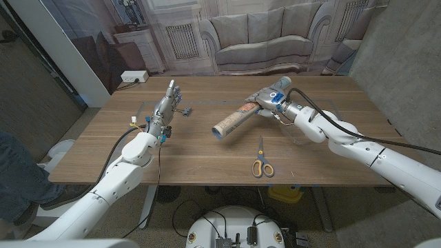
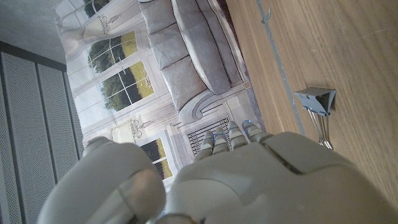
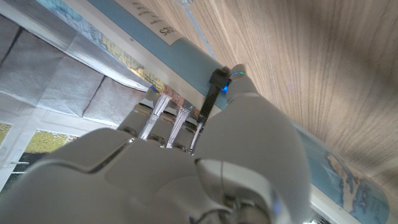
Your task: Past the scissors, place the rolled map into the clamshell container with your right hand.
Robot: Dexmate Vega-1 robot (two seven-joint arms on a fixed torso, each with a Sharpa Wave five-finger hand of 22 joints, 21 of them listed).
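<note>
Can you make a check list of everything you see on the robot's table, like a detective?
Surface: wooden table, brown, with faint tape lines.
Job's things: rolled map gripped by the right hand around its middle, tilted, near end pointing toward the table's middle; scissors with yellow handles lying flat near the front edge, closed. Clamshell container: a clear shape by the right forearm, too faint to be sure.
Clutter: binder clip beside the left hand.
Hands: right holds the map; left holds nothing, fingers pointing level.
Cables: black cable along the right arm.
Surroundings: backdrop printed with a sofa; white power strip.
</note>
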